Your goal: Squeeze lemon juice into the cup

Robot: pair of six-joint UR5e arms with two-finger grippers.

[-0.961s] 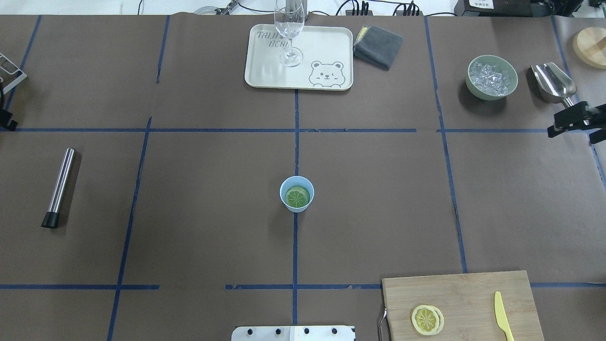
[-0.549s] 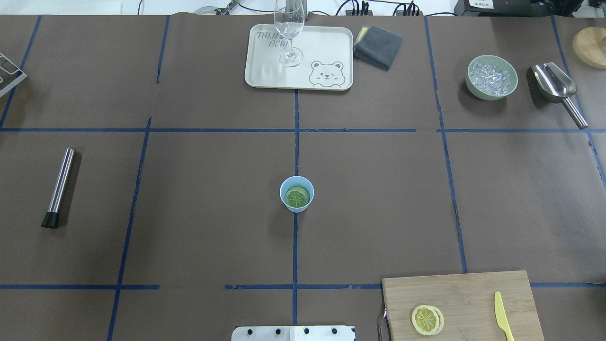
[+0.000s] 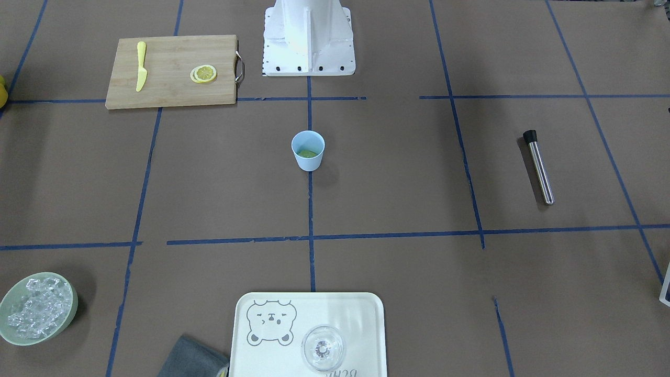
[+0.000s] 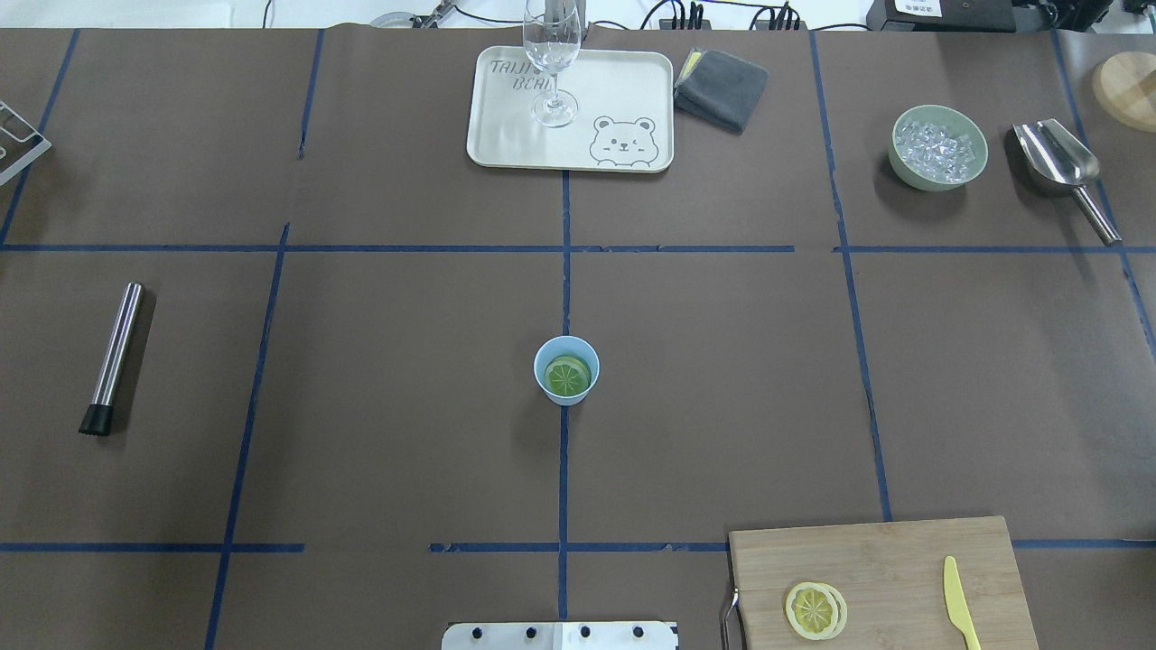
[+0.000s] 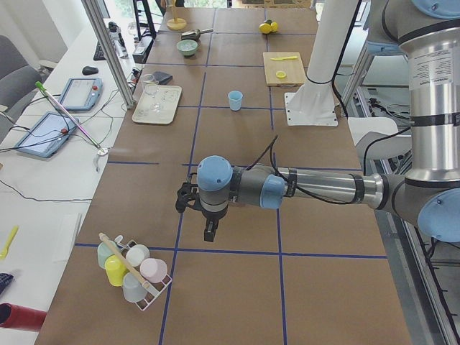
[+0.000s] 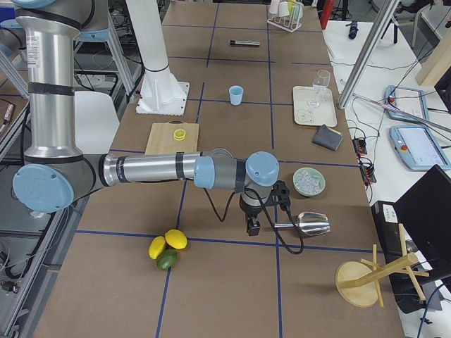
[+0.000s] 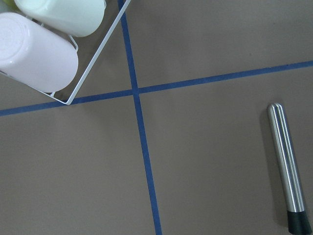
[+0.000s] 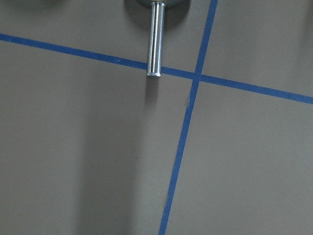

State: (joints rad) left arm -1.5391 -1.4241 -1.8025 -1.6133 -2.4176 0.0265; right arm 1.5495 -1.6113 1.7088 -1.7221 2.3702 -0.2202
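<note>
The light-blue cup stands upright at the table's middle and also shows in the front view. A greenish round citrus slice lies inside it. The yellow lemon piece lies cut face up on the wooden cutting board at the near right. Neither gripper shows in the overhead view. The left gripper hangs over the table's left end, near a cup rack. The right gripper hangs over the right end, beside the scoop. Both are open.
A yellow knife lies on the board. A metal muddler lies at the left. A tray with a clear glass, a grey cloth, an ice bowl and a steel scoop line the far side.
One second ago the right gripper showed at the overhead view's right edge by the scoop handle, and part of the left at the left edge. Both have moved out of that view.
</note>
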